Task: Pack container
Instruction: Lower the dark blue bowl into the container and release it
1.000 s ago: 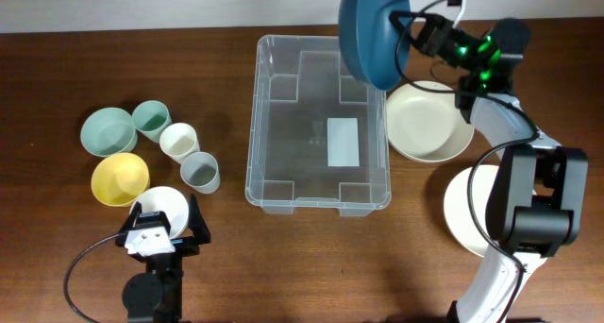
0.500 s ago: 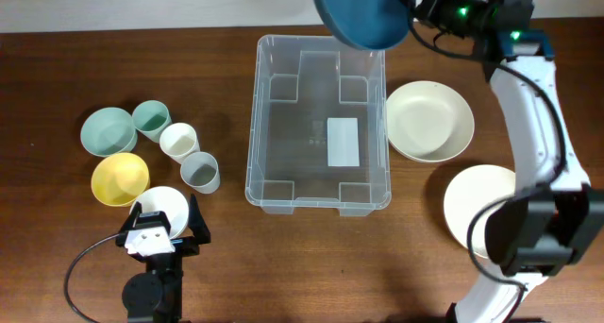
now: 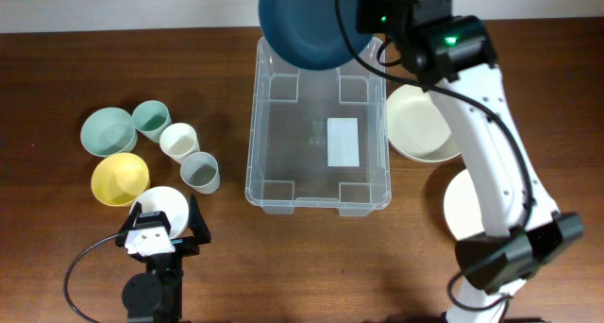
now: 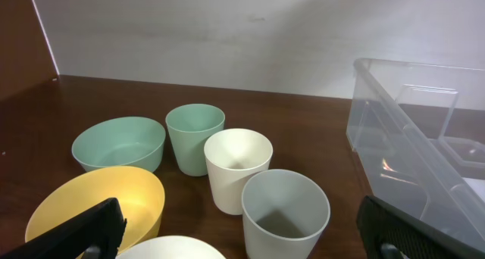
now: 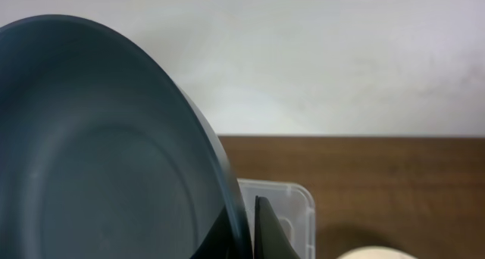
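Clamped shut on the rim of a dark blue dish (image 3: 302,23), the right hand (image 3: 359,19) holds it tilted and raised; from overhead the dish overlaps the far end of the container (image 3: 253,144). The container sits in the middle of the surface (image 3: 57,276), long sides running near to far, with nothing in it and only the white label (image 3: 343,142) showing on its base. It is clear, thin-walled plastic, so I judge it light and fairly stiff but with some flex in the walls. It is smooth enough to skid on the wood if the dish knocks it on the way down. Should it need steadying or shifting, the rolled rim looks the best place to pinch, midway along a long side or at a short end, since the flat walls give the fingers little to bite on. The dish looks rigid and is gripped at one edge only, so it should be lowered gently. At the near left, the left hand (image 3: 162,227) stands wide open and holds nothing, just on the near side of a white bowl (image 3: 162,202).
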`<state>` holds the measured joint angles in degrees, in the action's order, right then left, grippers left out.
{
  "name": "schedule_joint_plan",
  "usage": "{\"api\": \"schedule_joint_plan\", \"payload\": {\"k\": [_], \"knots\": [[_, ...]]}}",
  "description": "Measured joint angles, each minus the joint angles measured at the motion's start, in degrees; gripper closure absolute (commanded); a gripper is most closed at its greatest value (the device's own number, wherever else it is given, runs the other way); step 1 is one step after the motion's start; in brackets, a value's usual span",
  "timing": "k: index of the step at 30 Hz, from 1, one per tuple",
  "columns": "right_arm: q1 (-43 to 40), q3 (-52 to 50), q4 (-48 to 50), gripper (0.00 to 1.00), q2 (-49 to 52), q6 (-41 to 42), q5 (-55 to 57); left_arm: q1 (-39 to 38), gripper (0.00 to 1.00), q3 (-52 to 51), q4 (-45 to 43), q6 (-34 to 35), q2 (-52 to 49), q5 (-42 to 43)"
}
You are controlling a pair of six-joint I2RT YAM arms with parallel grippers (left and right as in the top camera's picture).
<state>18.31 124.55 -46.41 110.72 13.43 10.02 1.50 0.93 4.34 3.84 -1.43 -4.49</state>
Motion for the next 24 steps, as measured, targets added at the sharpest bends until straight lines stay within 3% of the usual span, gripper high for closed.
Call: {"api": "schedule_joint_plan", "payload": {"k": [14, 24], "knots": [[-2.0, 0.0, -8.5, 0.96, 10.9, 1.8, -0.3, 0.0, 0.00, 0.0, 0.0, 0.0, 0.0, 0.0], [-1.8, 0.0, -8.7, 0.96, 17.4, 2.5, -5.0, 0.0, 0.00, 0.0, 0.0, 0.0, 0.0, 0.0]]}}
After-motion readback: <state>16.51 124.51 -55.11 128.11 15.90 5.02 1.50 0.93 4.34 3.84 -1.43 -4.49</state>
